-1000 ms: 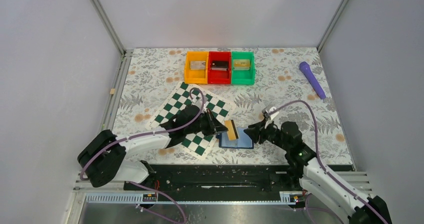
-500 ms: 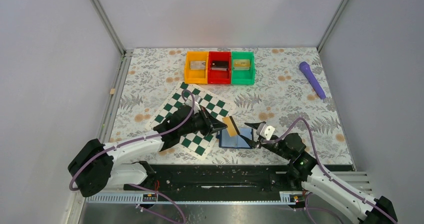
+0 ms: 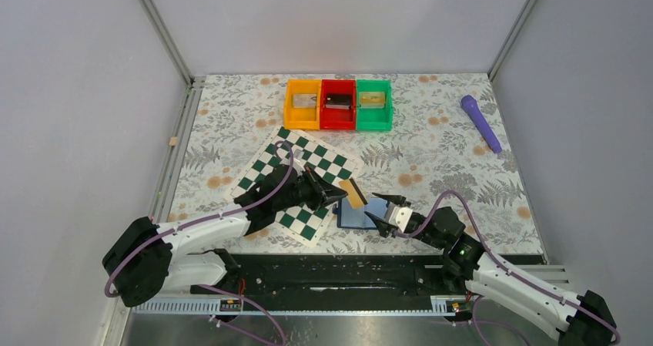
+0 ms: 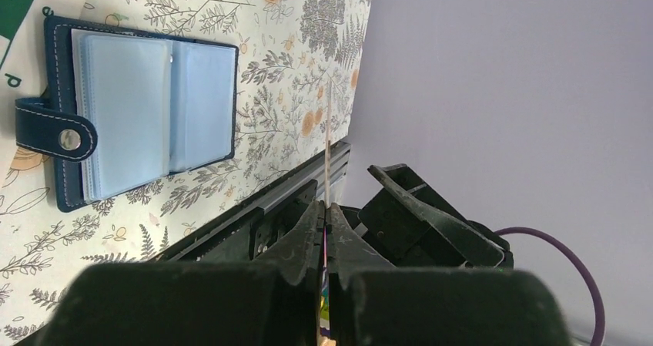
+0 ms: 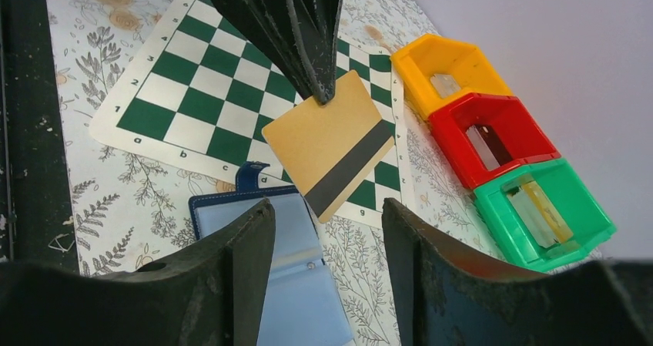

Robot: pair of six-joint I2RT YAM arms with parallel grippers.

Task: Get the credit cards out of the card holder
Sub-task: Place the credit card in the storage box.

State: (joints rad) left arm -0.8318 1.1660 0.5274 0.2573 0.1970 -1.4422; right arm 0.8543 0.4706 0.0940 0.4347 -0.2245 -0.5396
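The blue card holder (image 3: 359, 214) lies open on the floral table, its pale blue pockets up; it also shows in the left wrist view (image 4: 131, 111) and the right wrist view (image 5: 285, 277). My left gripper (image 3: 343, 194) is shut on a tan-gold credit card (image 3: 354, 193) with a dark stripe, held in the air just left of and above the holder; the card shows flat in the right wrist view (image 5: 333, 142) and edge-on in the left wrist view (image 4: 329, 142). My right gripper (image 3: 387, 211) is open and empty, well above the holder's right side.
A green-and-white chessboard mat (image 3: 296, 184) lies left of the holder. Orange (image 3: 302, 104), red (image 3: 337, 104) and green (image 3: 373, 104) bins, each with a card-like item inside, stand at the back. A purple marker-like object (image 3: 480, 122) lies at the back right.
My left gripper has lifted the card up and away from the holder. My right arm has risen a little and its gripper has opened wider above the holder's right side.
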